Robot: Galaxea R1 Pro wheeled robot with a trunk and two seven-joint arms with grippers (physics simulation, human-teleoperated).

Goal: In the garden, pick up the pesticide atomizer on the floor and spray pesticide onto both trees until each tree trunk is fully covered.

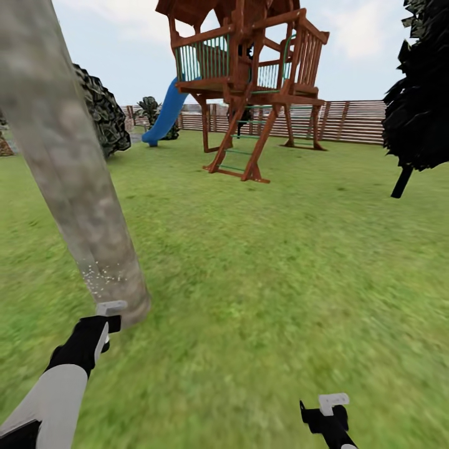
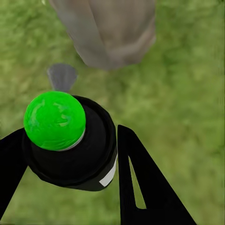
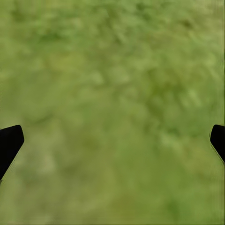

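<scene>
Green-capped black atomizer (image 2: 70, 145) pinched in left pincer (image 2: 70, 187), right pincer (image 3: 112, 140) spread, near mottled trunk (image 1: 68, 168)

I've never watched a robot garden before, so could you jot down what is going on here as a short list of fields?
Place: grass lawn ringed by a reddish-brown slatted wooden fence
Left gripper: shut on a black pesticide atomizer with a round green cap
Nozzle: aimed at the base of the tree trunk
Tree trunk: pale grey-tan mottled column, close ahead of the left arm
Pesticide: tiny whitish specks low on the trunk
Right gripper: open, empty, over grass
Background: brown wooden play tower with a blue slide
</scene>
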